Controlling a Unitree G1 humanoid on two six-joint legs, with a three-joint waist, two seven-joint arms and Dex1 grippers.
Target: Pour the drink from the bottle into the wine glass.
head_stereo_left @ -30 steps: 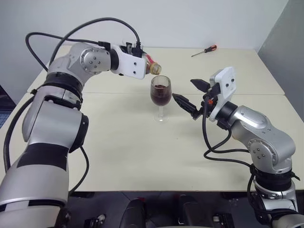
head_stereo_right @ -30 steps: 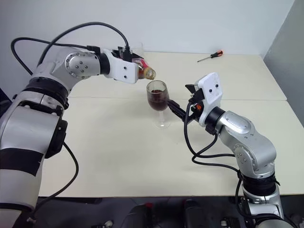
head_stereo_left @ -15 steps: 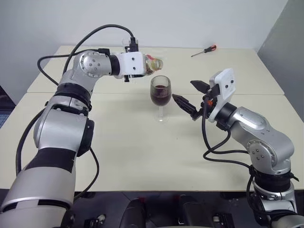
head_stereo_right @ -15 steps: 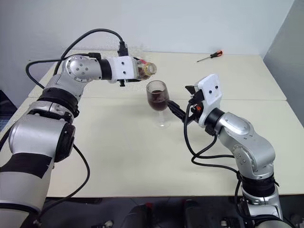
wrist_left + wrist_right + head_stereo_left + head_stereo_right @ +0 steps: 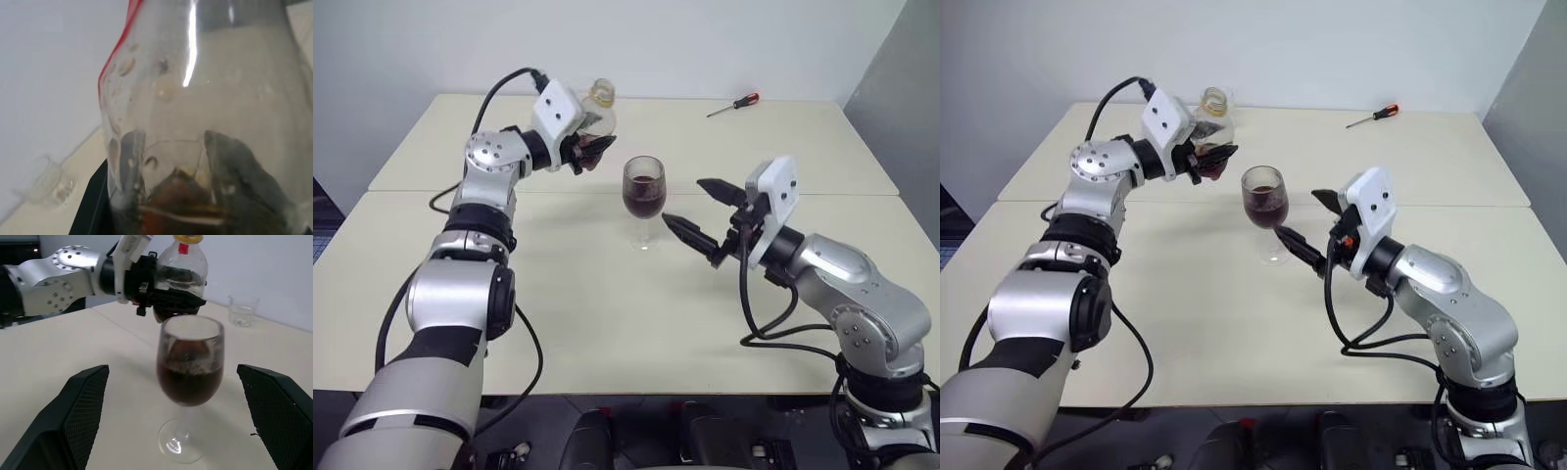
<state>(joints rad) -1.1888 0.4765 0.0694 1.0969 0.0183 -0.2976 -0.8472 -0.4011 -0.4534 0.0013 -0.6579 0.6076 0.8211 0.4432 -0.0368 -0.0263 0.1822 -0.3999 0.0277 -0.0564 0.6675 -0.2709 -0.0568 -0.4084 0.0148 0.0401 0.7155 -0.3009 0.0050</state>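
Pouring looks done: your left claw (image 5: 590, 149) clenches the upright bottle (image 5: 598, 110) beside the filled wine glass (image 5: 643, 190); next, set it on the counter (image 5: 607, 294).

Up close the bottle (image 5: 195, 122) runs off every edge but the left, and its lower body sits buried in the left tool (image 5: 588, 152).

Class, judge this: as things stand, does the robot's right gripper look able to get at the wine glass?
Probably yes: the right gripper is open, level, pointing at the wine glass, with bare table between.
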